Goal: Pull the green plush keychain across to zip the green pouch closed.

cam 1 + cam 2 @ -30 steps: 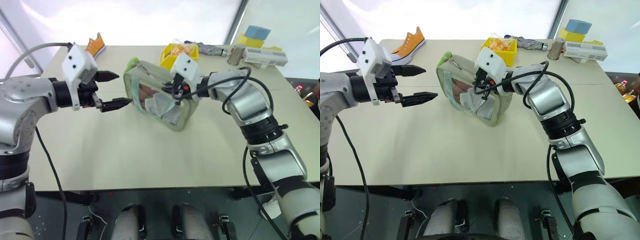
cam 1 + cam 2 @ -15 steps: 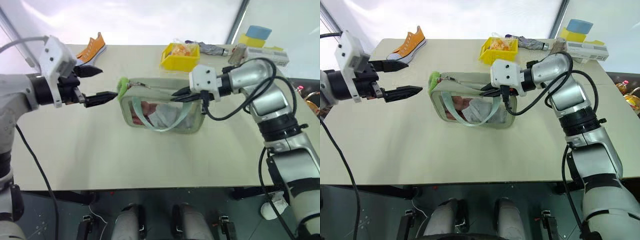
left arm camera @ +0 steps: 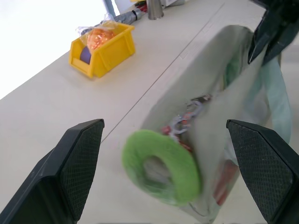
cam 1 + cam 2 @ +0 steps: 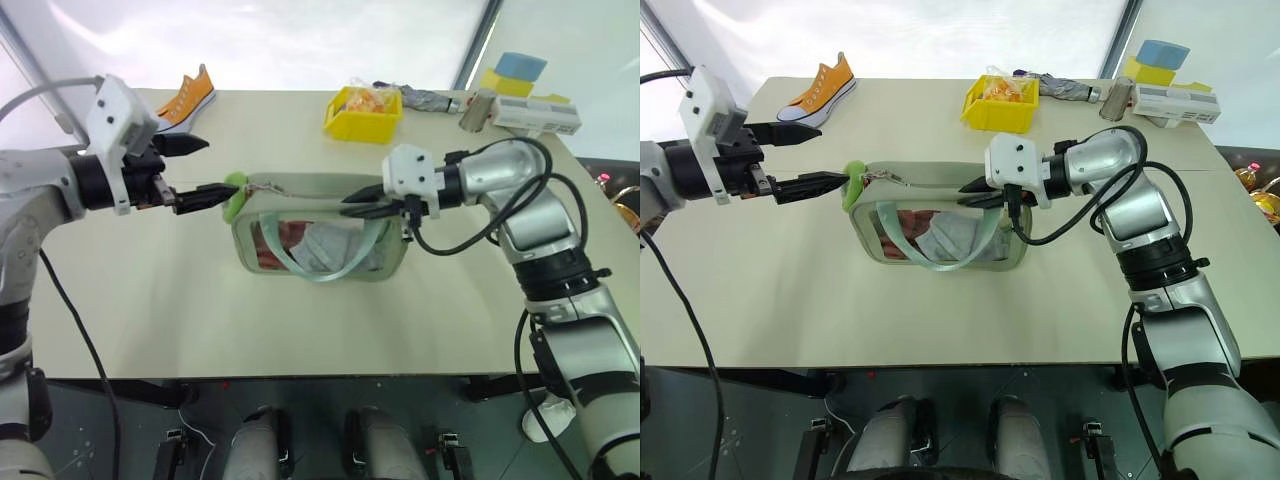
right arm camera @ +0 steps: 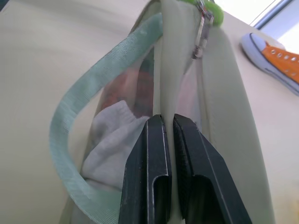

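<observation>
Green pouch [image 4: 320, 232] before yellow bin [image 4: 363, 113]

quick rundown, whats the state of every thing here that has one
green pouch: upright on table, top edge pinched by right pincer
green plush keychain: at pouch's left end, ungripped
left pincer: open, fingers straddling keychain
right pincer: shut on pouch's top edge
yellow bin: upright, items inside
orange shoe: resting on its sole

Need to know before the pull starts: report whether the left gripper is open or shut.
Open. The left gripper has its two fingers spread wide on either side of the green plush keychain, neither touching it, at the end of the green pouch.
</observation>
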### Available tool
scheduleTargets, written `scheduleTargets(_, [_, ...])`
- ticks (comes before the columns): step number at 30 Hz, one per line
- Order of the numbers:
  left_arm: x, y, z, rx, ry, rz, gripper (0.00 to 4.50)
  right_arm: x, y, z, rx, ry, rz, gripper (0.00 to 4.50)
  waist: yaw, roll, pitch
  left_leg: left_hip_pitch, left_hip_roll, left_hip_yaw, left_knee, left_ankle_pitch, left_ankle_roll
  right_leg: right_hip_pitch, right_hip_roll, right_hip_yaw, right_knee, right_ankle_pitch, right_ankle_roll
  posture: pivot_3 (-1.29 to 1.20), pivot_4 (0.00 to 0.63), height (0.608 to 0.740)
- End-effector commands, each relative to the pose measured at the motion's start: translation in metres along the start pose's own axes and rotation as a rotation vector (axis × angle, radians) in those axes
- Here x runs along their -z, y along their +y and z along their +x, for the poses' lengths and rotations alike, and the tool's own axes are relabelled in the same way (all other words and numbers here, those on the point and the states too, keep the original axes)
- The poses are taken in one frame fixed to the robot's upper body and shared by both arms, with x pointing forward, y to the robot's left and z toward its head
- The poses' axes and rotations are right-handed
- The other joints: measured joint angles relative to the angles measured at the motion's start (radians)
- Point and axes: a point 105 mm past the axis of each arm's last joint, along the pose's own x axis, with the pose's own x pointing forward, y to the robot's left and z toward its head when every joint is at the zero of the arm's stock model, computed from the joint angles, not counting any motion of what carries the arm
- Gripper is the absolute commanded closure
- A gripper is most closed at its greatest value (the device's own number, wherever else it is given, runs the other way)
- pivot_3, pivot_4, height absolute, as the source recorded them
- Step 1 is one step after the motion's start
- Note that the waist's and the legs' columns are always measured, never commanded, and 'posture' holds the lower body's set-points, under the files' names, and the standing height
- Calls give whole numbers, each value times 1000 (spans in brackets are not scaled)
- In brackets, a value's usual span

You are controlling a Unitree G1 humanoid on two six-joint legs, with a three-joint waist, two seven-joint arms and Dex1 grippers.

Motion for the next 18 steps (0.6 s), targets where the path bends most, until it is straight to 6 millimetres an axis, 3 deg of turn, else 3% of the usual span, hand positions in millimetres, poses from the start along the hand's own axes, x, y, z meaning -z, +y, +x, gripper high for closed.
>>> scheduleTargets(1, [-12, 5, -2, -13, -26, 43, 0, -12, -7, -19, 50, 10, -35, 2578, 1, 0, 0, 0, 0, 0, 0, 0, 0, 0, 0, 0, 0, 0, 0, 0, 150, 740])
scheduleTargets(3, [-10, 7, -3, -17, -24, 36, 0, -17, -9, -30, 71, 30, -35, 1672, 1, 0, 0, 0, 0, 0, 0, 0, 0, 0, 0, 0, 0, 0, 0, 0, 150, 740])
scheduleTargets(9, [16, 22, -12, -64, 41, 0, 0, -18, -4, -70, 169, 123, 37, 1672, 2, 0, 0, 0, 0, 0, 0, 0, 0, 0, 0, 0, 0, 0, 0, 0, 150, 740])
scheduleTargets(12, [23, 29, -11, -74, 49, -16, 0, -11, 1, -70, 182, 135, 67, 1672, -2, -1, 0, 1, 0, 0, 0, 0, 0, 0, 0, 0, 0, 0, 0, 0, 150, 740])
scheduleTargets(18, [36, 37, 0, -51, 79, -11, 0, -3, 13, -50, 152, 98, 121, 1672, 1, 0, 0, 0, -1, 1, 0, 0, 0, -1, 0, 0, 0, 0, 0, 0, 150, 740])
